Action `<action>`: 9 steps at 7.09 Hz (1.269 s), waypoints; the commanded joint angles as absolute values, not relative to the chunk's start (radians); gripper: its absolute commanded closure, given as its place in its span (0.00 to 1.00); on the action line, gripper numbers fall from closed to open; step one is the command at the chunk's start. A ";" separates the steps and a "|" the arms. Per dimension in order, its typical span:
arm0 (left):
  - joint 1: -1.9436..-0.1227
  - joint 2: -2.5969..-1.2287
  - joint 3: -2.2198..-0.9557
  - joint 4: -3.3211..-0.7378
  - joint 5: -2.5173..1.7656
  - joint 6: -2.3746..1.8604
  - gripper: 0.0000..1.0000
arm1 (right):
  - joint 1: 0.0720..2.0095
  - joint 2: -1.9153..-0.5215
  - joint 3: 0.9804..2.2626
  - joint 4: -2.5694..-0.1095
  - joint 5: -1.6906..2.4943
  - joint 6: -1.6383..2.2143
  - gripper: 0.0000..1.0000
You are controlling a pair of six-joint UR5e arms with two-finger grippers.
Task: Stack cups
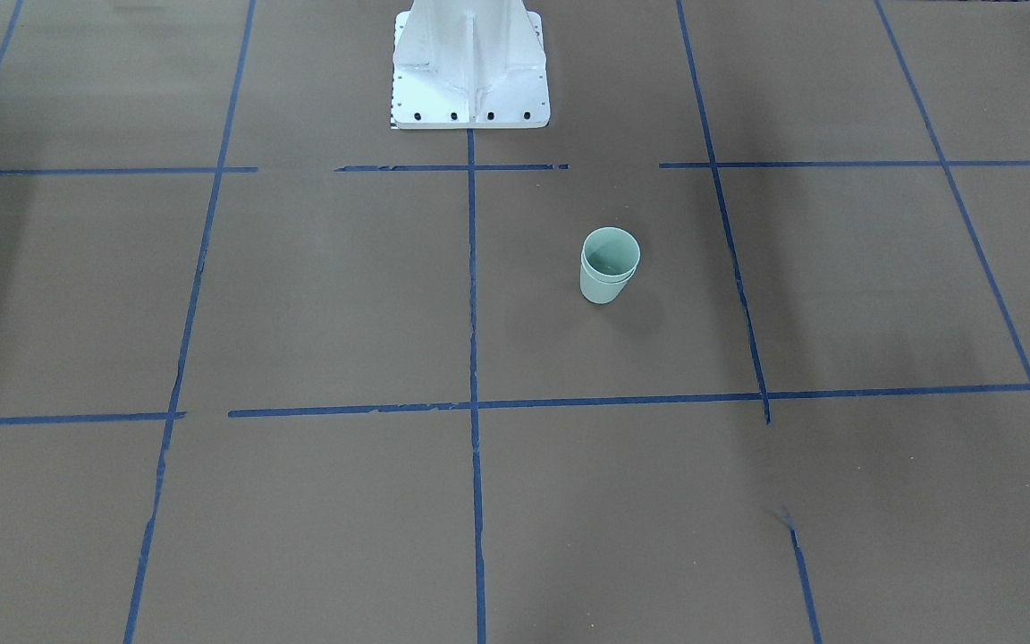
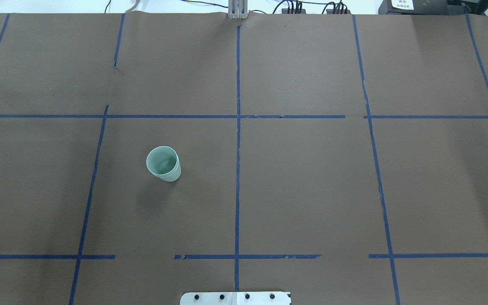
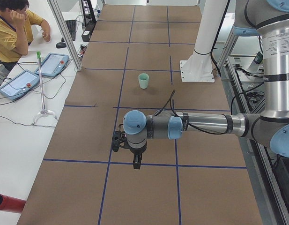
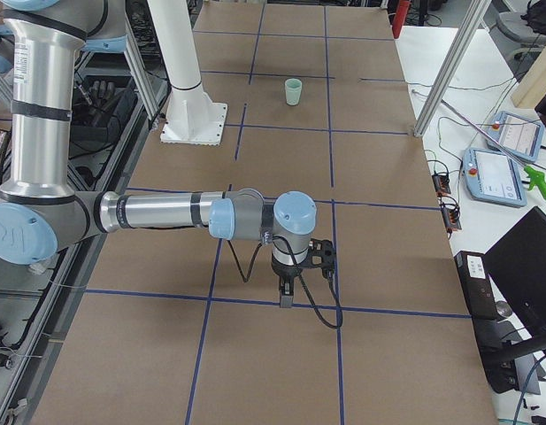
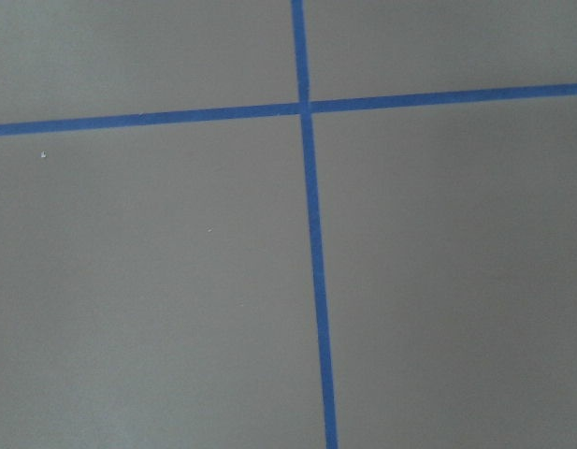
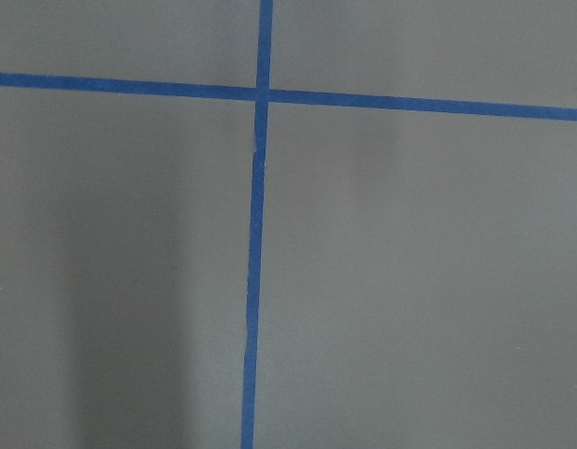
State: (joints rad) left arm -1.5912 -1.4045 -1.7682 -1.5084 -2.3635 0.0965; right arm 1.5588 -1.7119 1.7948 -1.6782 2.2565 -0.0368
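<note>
Two pale mint-green cups (image 1: 609, 266) stand upright, one nested inside the other, on the brown table. The pair also shows in the overhead view (image 2: 163, 164), the left side view (image 3: 143, 80) and the right side view (image 4: 293, 91). My left gripper (image 3: 136, 162) hangs over the table's near end in the left side view, far from the cups. My right gripper (image 4: 286, 297) hangs over the opposite end in the right side view. I cannot tell whether either is open or shut. Both wrist views show only bare table and blue tape.
The white robot pedestal (image 1: 470, 72) stands at the table's edge near the cups. Blue tape lines (image 2: 237, 169) grid the brown table. A seated operator (image 3: 13, 28) and teach pendants (image 3: 20, 83) are beside the table. A red tube (image 3: 6, 204) lies off the table.
</note>
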 commanded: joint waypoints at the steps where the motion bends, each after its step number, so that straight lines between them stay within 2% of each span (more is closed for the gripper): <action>1: -1.597 -1.408 -1.760 -1.508 -2.368 0.100 0.00 | 1.560 -1.712 1.795 -1.678 2.256 -0.037 0.00; 9: -1.597 -1.413 -1.778 -1.508 -2.359 0.110 0.00 | 1.559 -1.712 1.795 -1.678 2.256 -0.037 0.00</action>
State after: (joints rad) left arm -1.5969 -1.4127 -1.7776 -1.5079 -2.3594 0.1104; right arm 1.5592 -1.7119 1.7948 -1.6782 2.2565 -0.0368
